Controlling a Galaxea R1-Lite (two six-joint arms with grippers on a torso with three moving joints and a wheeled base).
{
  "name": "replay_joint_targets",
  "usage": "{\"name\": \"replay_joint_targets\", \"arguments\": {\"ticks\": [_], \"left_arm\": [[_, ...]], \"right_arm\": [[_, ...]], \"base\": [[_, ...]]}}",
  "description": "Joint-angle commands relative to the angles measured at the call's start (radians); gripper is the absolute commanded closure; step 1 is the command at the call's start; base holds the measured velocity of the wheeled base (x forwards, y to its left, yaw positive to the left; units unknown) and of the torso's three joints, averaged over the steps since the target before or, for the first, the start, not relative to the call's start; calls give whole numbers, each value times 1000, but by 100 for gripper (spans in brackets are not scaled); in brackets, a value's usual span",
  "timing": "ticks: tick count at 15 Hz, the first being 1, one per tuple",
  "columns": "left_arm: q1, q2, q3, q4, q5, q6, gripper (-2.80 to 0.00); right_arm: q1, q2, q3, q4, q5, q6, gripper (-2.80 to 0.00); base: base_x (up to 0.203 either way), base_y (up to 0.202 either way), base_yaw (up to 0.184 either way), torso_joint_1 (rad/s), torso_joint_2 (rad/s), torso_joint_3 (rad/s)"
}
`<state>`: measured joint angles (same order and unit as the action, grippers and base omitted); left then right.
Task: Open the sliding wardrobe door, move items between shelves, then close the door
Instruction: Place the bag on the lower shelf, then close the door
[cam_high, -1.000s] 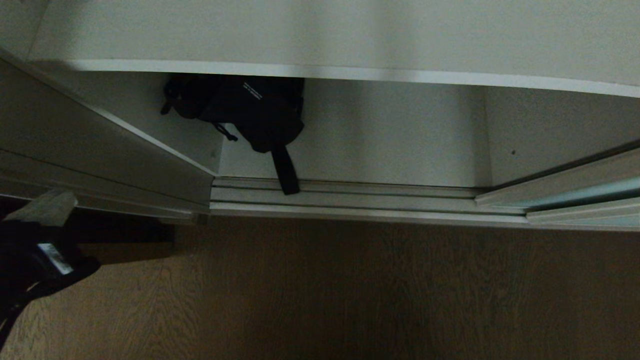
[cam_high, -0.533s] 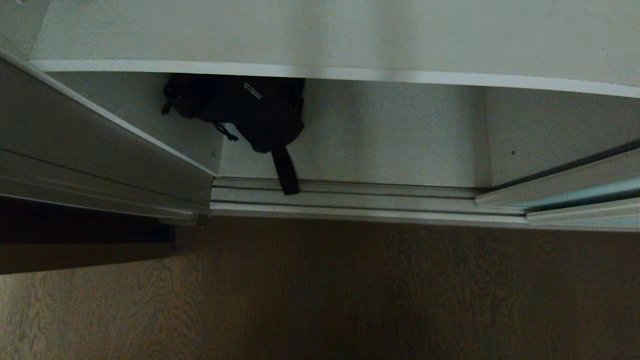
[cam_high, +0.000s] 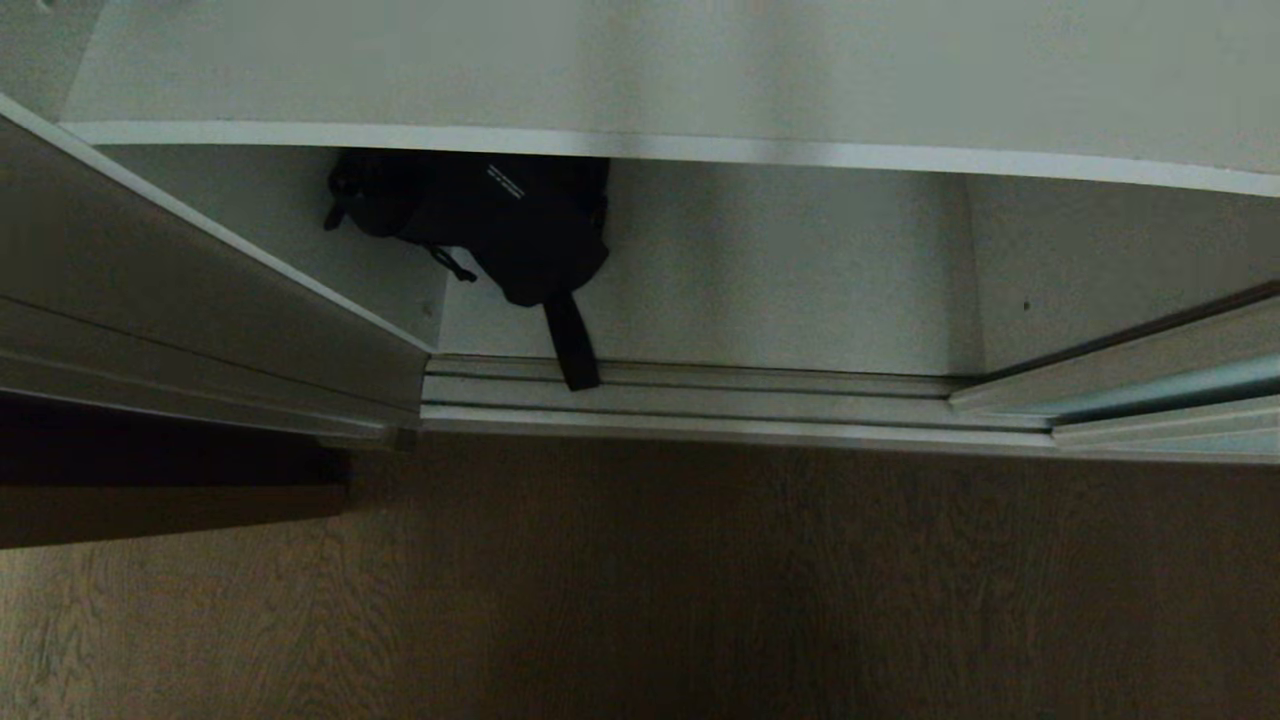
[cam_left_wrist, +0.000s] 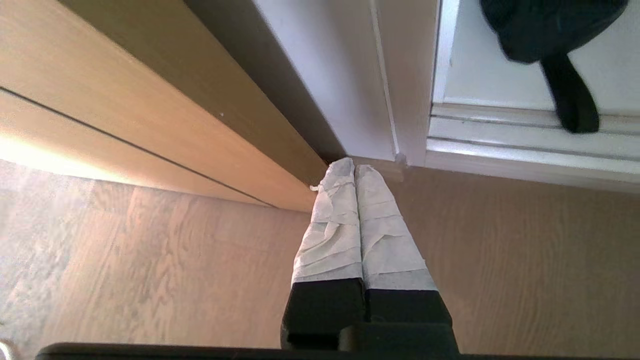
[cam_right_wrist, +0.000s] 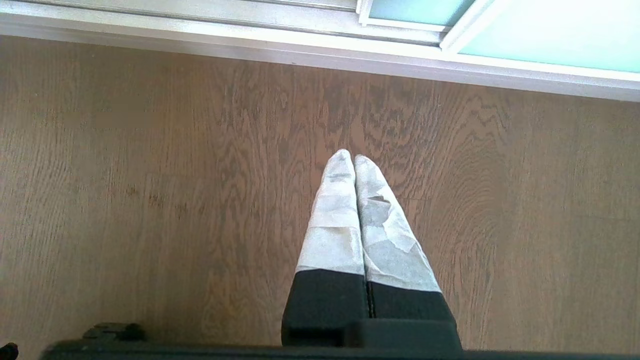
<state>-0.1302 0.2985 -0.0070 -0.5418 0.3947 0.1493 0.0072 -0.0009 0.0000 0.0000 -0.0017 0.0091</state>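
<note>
Looking down through the head view, the wardrobe is standing open: a grey shelf (cam_high: 640, 70) with a thin white front edge is running across the top, and under it the black strappy bundle (cam_high: 500, 225) is sitting on the lower shelf (cam_high: 780, 280), toward its left side wall, its upper part cut off by the shelf edge above. One strap is hanging forward and lying across the ribbed floor track (cam_high: 740, 400). To the right of the bundle the lower board is lying bare as far as the right wall. The sliding wardrobe door (cam_high: 1170, 395) is showing only as a strip of frame and glass at the right edge. The wooden floor (cam_high: 700, 580) is spreading wide in front of the track, and neither arm is showing here. In the left wrist view, the left gripper (cam_left_wrist: 355, 167) is hanging over the floor with its taped fingers (cam_left_wrist: 332, 225) pressed together, clenched on nothing, tips near the corner where the tan cabinet front (cam_left_wrist: 125, 115) is meeting the wardrobe's white side panel (cam_left_wrist: 340, 75); the bundle is peeking in, mostly cropped. In the right wrist view, the right gripper (cam_right_wrist: 348, 157) is pointing at bare floor, fingers likewise squeezed together and empty, with the aqua door glass (cam_right_wrist: 540, 27) well beyond its tips.
</note>
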Motion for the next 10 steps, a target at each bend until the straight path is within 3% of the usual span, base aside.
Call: {"name": "replay_joint_targets", "arguments": {"ticks": [1, 3, 4, 5, 7, 10], "left_arm": [[1, -16, 7, 54, -6, -8, 0], [1, -16, 7, 82, -108, -6, 0], [3, -16, 7, 90, -118, -3, 0], [35, -19, 7, 100, -141, 6, 0], [164, -34, 7, 128, -258, 10, 0], [172, -157, 7, 245, -359, 15, 0]], "right_arm": [[0, -2, 0, 0, 0, 0, 0], [0, -2, 0, 0, -1, 0, 0], [0, -2, 0, 0, 0, 0, 0], [0, -2, 0, 0, 0, 0, 0], [0, -2, 0, 0, 0, 0, 0], [0, -1, 0, 0, 0, 0, 0]], "base": [[0, 0, 0, 0, 0, 0], [0, 0, 0, 0, 0, 0], [0, 0, 0, 0, 0, 0], [0, 0, 0, 0, 0, 0], [0, 0, 0, 0, 0, 0], [0, 0, 0, 0, 0, 0]]}}
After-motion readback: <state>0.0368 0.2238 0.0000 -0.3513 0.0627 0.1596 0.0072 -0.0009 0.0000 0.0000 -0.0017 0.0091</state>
